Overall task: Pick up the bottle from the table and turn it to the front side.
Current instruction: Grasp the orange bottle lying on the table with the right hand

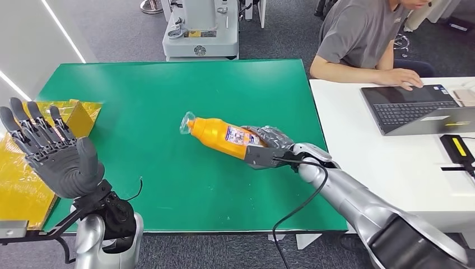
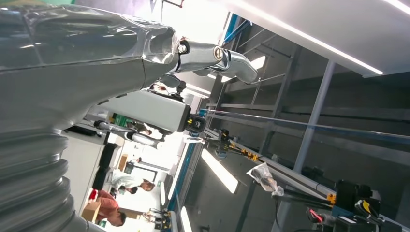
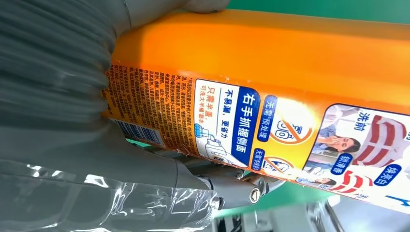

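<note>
The orange bottle is held at its lower end by the right hand, and it lies nearly flat, with the clear-capped neck pointing away from the hand, over the middle of the green bench. The body is not touching the bench surface but is lifted clear of it. In the right wrist view the bottle is pressed close against the palm, with one finger wrapped below it and the thumb over the far side. The printed label with small text and a barcode is turned toward the wrist camera, so it is judged that the back side is shown and the front is not yet facing up. The grip is placed at the base, probably so that the long body can be rolled around its own axis without the hand covering the label.

The left hand is raised well apart from the bottle, to the far side of the bench from the right hand, with its fingers spread wide and nothing in it. It is judged to be kept ready to receive or to steady the bottle during the turn. Beside it a box covered in yellow tape stands. Beyond the right arm a person is seated at a white desk with a laptop.
</note>
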Tool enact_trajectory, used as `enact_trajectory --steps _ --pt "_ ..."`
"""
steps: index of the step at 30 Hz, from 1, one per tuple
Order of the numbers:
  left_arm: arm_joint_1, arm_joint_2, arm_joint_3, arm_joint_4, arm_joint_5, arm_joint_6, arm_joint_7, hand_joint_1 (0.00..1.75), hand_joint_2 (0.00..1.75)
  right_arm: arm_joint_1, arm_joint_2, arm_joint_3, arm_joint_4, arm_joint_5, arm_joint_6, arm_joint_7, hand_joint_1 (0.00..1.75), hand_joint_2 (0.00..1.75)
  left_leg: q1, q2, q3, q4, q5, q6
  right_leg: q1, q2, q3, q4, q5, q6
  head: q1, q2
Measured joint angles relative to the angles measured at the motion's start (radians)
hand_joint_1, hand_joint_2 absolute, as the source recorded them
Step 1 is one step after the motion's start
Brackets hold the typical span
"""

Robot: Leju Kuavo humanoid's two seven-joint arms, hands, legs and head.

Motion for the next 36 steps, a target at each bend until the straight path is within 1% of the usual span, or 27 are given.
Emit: enact_trajectory --steps 5,12,14,17,20,26,31,36 --pt "0.004 0.000 0.000 0.000 0.001 -0.007 0.000 0.00 1.75 0.055 -0.030 -0.111 -0.112 -0.035 -0.026 0.004 1.75 1.75 0.000 0.000 0.000 0.000 0.000 0.000 0.000 0.000 0.000 0.000 0.000 0.000 0.000 0.000" --pt "0.007 0.000 0.000 0.000 0.002 -0.011 0.000 0.00 1.75 0.092 -0.053 -0.171 -0.188 -0.030 -0.036 0.014 1.75 1.75 0.000 0.000 0.000 0.000 0.000 0.000 0.000 0.000 0.000 0.000 0.000 0.000 0.000 0.000" --pt "0.007 0.000 0.000 0.001 0.010 -0.011 0.000 0.00 1.75 0.117 -0.063 -0.192 -0.231 -0.004 -0.059 0.024 1.75 1.75 0.000 0.000 0.000 0.000 0.000 0.000 0.000 0.000 0.000 0.000 0.000 0.000 0.000 0.000" --pt "-0.004 0.006 -0.001 0.021 0.039 0.000 0.002 0.00 1.75 0.174 -0.072 -0.241 -0.331 0.057 -0.131 0.037 1.75 1.75 0.000 0.000 0.000 0.000 0.000 0.000 0.000 0.000 0.000 0.000 0.000 0.000 0.000 0.000" --pt "-0.029 0.020 -0.011 0.066 0.065 -0.002 0.019 0.00 1.75 0.223 -0.072 -0.286 -0.429 0.123 -0.192 0.044 1.75 1.75 0.000 0.000 0.000 0.000 0.000 0.000 0.000 0.000 -0.001 0.000 0.000 0.000 0.000 0.000" --pt "-0.074 0.041 -0.061 0.178 0.085 -0.080 0.060 0.00 1.75 0.285 -0.059 -0.336 -0.559 0.178 -0.282 0.020 1.75 1.75 0.000 0.000 0.000 0.000 0.000 0.000 0.000 0.000 -0.001 0.000 0.000 0.000 0.000 0.000" --pt "-0.119 0.043 -0.099 0.245 0.086 -0.108 0.092 0.00 1.75 0.302 -0.043 -0.350 -0.621 0.175 -0.306 0.012 1.75 1.75 0.000 0.000 0.000 0.000 0.000 0.000 0.000 0.000 -0.001 0.000 0.000 0.000 0.000 0.000" --pt "-0.147 0.043 -0.122 0.285 0.087 -0.119 0.103 0.00 1.75 0.310 -0.035 -0.351 -0.647 0.168 -0.308 0.008 1.75 1.75 0.000 0.000 0.000 0.000 0.000 0.000 0.000 0.000 -0.001 0.000 0.000 0.000 0.000 0.000"
